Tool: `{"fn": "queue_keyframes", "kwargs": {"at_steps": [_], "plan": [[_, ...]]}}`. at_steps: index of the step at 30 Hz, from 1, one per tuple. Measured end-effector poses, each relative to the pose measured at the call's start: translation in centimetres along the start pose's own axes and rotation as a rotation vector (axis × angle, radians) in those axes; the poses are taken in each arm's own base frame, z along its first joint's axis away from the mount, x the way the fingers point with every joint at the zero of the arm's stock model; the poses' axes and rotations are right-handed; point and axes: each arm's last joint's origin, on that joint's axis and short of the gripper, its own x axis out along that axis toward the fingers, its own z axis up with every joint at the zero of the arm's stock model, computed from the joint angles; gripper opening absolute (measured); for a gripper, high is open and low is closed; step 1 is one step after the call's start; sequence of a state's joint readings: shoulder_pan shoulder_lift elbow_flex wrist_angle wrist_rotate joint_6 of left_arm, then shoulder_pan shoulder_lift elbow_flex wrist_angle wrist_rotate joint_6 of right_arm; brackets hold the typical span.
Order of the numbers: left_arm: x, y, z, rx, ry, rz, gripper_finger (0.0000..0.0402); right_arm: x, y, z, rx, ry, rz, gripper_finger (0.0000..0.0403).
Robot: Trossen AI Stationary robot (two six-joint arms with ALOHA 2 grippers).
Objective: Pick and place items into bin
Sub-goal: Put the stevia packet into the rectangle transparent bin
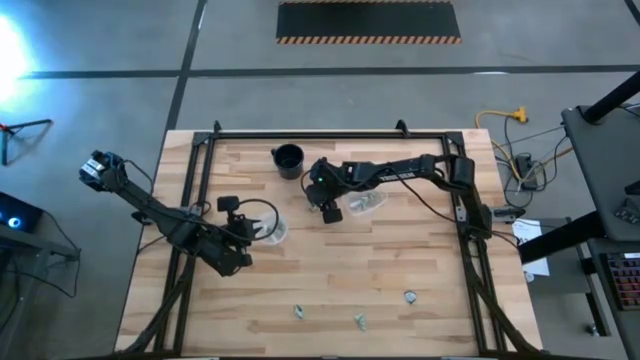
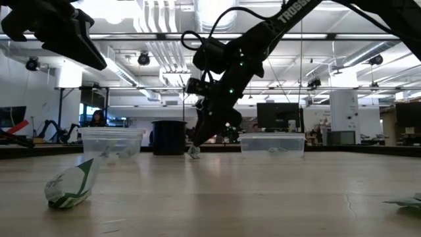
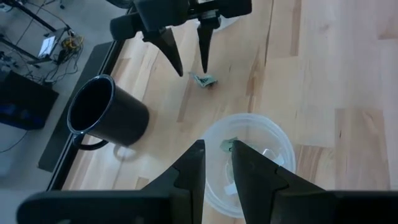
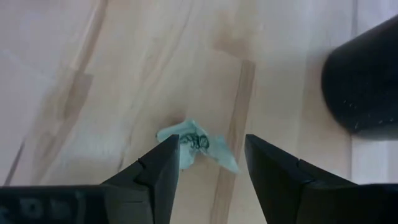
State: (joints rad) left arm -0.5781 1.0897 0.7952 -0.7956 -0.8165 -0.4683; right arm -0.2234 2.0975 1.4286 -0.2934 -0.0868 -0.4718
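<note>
The items are tiny pale green-and-silvery crumpled pieces. One piece (image 4: 198, 143) lies on the wood between the black cup (image 1: 288, 160) and a clear cup (image 1: 365, 203). My right gripper (image 4: 211, 146) is open and hangs low over this piece, one finger on either side; I see no touch. It also shows in the low view (image 2: 196, 141). My left gripper (image 3: 217, 149) is open above a second clear cup (image 3: 249, 158), which holds a few pieces. Three more pieces (image 1: 300, 312) (image 1: 360, 321) (image 1: 410, 297) lie near the table's near edge.
The black cup (image 3: 102, 115) stands upright near the table's far edge, close to the right gripper. A dark metal frame (image 1: 205, 150) runs along the far and side edges. Bare wood lies between the cups and the pieces near the near edge.
</note>
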Motion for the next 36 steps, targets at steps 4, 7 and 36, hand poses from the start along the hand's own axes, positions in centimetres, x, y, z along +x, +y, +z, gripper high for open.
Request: {"fn": "queue_keyframes", "kwargs": {"at_steps": [4, 7, 36], "plan": [[0.01, -0.01, 0.00, 0.000, 0.000, 0.000, 0.0063, -0.06, -0.18, -0.08, 0.013, 0.002, -0.003, 0.0170], [0.01, -0.01, 0.00, 0.000, 0.000, 0.000, 0.0063, -0.11, -0.24, -0.07, 0.014, 0.001, -0.004, 0.0161], [0.00, -0.01, 0.01, 0.000, 0.000, -0.001, 0.0063, -0.06, -0.12, -0.17, 0.057, 0.011, -0.006, 0.0100]]}}
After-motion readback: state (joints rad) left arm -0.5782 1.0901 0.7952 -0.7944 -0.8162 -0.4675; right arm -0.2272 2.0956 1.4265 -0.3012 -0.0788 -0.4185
